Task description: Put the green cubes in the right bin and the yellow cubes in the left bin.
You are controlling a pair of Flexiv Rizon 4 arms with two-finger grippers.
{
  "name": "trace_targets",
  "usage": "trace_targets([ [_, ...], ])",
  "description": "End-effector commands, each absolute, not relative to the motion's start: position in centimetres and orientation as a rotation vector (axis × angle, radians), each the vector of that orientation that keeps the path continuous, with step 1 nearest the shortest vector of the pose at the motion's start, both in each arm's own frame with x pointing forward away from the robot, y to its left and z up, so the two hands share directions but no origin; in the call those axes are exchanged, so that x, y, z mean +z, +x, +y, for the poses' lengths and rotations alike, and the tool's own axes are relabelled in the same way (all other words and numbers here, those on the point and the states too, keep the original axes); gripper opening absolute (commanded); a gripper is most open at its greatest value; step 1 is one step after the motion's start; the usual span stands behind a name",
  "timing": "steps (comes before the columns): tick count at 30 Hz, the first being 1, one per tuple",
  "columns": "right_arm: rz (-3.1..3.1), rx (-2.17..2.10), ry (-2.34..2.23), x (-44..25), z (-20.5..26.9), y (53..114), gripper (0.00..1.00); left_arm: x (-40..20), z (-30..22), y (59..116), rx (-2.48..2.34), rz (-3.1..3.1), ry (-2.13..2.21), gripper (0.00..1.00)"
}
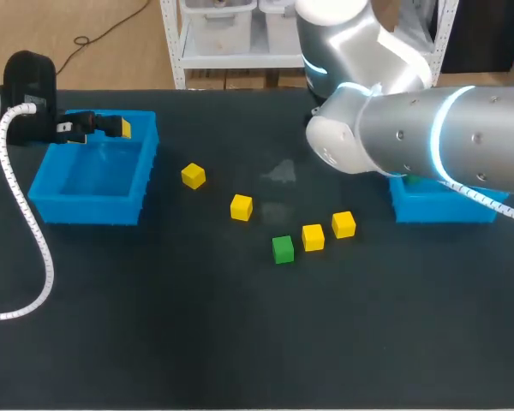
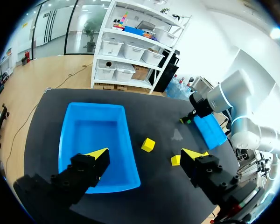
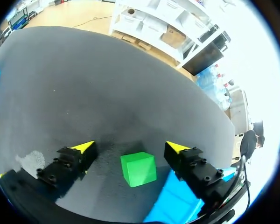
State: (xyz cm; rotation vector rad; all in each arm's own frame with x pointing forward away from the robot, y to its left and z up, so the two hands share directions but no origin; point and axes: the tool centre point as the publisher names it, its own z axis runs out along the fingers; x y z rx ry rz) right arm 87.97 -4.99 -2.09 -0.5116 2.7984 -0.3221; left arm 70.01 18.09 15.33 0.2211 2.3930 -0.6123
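Looking down on the dark table [image 1: 154, 342], you can place everything from the left bin [image 1: 90, 207]. Your right arm [image 1: 428, 137] is the bulkiest thing in sight, reaching in well apart from the left bin and covering part of the right bin [image 1: 441, 210], which stands at the opposite end of the table from the left bin. Your left arm [image 1: 26, 94] comes in just behind the left bin, and the left gripper [image 2: 145, 153] hangs over it with its fingers spread wide: one yellow tip is over the left bin's floor, the other out past its side wall. The right gripper [image 3: 129, 146] is also spread wide, far from the left bin, with a green cube [image 3: 138, 169] in the gap touching neither finger; that cube rests on the table. Four yellow cubes lie in a loose line leading away from the left bin: the nearest yellow cube [image 1: 193, 175], the second yellow cube [image 1: 241, 206], the third yellow cube [image 1: 313, 237] and the farthest yellow cube [image 1: 343, 224]. The loose green cube [image 1: 282, 249] sits just beside the third yellow cube, on the side facing the left bin.
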Motion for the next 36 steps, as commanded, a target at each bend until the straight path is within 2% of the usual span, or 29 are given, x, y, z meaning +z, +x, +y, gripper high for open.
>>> trace_targets([
  [1, 2.79, -0.319, -0.512, -2.8, -4.9, 87.7, 0.07, 15.1, 18.3, 70.0, -0.627, 2.382, 0.227, 1.0],
  [2, 2.786, -0.315, -0.511, -2.8, -4.9, 87.7, 0.0, 15.1, 18.3, 70.0, -0.627, 2.382, 0.227, 1.0],
  [18, 2.734, -0.272, -0.546, -1.1, -4.3, 86.7, 0.0, 15.1, 18.3, 70.0, -0.627, 2.382, 0.227, 1.0],
  [19, 2.733, -0.275, -0.545, -0.8, -4.4, 86.6, 0.24, 15.1, 18.3, 70.0, -0.627, 2.382, 0.227, 1.0],
  [20, 2.728, -0.269, -0.533, -0.6, -4.5, 86.6, 0.97, 15.1, 18.3, 70.0, -0.627, 2.382, 0.227, 1.0],
  [21, 2.722, -0.27, -0.527, -0.3, -4.5, 86.4, 1.0, 15.1, 18.3, 70.0, -0.627, 2.382, 0.227, 1.0],
  [36, 2.694, -0.245, -0.502, 0.9, -5.3, 84.6, 1.0, 15.1, 18.3, 70.0, -0.627, 2.382, 0.227, 1.0],
])
